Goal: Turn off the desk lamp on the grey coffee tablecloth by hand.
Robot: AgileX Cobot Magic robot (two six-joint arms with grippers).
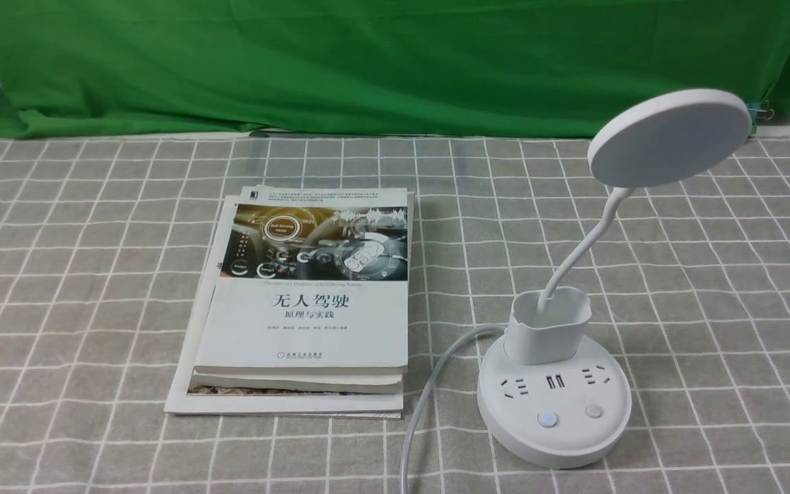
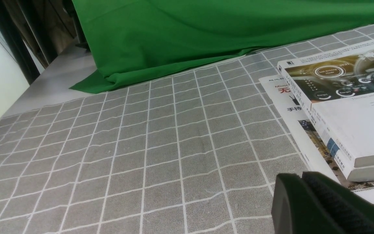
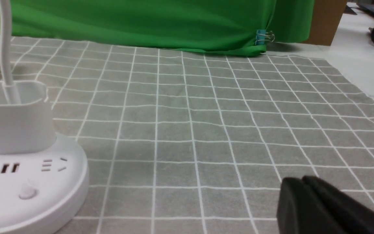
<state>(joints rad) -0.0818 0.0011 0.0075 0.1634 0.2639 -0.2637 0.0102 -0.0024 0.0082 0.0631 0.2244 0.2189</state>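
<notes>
White disc-headed lamp (image 1: 554,405) stands apart from the closed, empty right black pincer (image 3: 317,204). Closed black left pincer (image 2: 317,204) holds nothing.

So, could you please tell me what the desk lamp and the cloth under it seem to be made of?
The desk lamp looks like smooth white plastic, given its moulded base and soft sheen; its neck may hide metal. The cloth seems a matte woven fabric, judging by its wavy grid lines, though a coating is possible.
</notes>
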